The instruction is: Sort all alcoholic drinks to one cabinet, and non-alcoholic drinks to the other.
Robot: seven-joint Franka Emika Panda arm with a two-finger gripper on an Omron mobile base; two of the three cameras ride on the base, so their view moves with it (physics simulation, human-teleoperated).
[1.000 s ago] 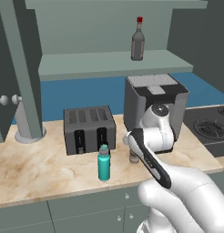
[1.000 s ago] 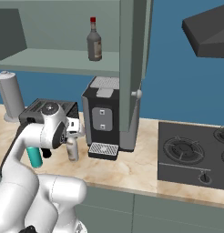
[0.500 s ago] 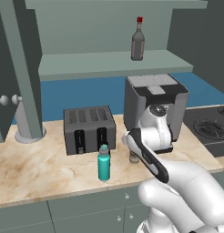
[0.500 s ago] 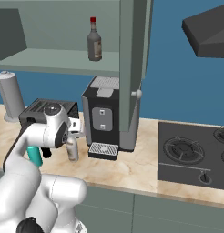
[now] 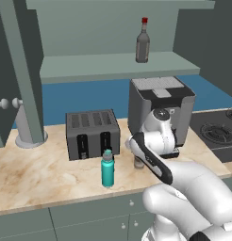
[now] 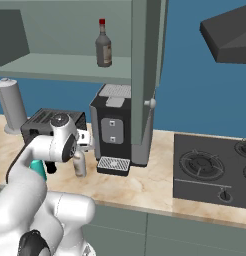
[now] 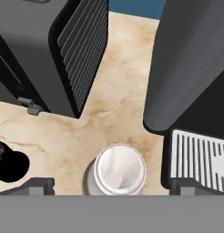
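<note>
A dark grey bottle with a red cap (image 5: 143, 41) (image 6: 103, 45) stands on the open cabinet's shelf. On the counter, a pale cream bottle (image 7: 119, 170) (image 6: 80, 163) stands between the toaster and the coffee machine. My gripper (image 7: 113, 186) (image 6: 81, 150) hangs open directly above it, one fingertip (image 7: 37, 185) to each side and not touching it. The arm hides most of that bottle in the left base view. A teal flask (image 5: 107, 169) (image 6: 40, 170) stands in front of the toaster. A small black bottle (image 7: 9, 166) stands close to the pale one.
A dark toaster (image 5: 93, 133) (image 7: 45, 50) and a black coffee machine (image 5: 158, 110) (image 6: 114, 130) flank the pale bottle closely. An open cabinet door (image 6: 145, 75) hangs beside the coffee machine. A grey cylinder (image 5: 29, 127) stands at the left, a stove (image 6: 212, 170) at the right.
The hand has edged very slightly over the pale bottle. The bottles have not moved, and the gripper has stayed open.
</note>
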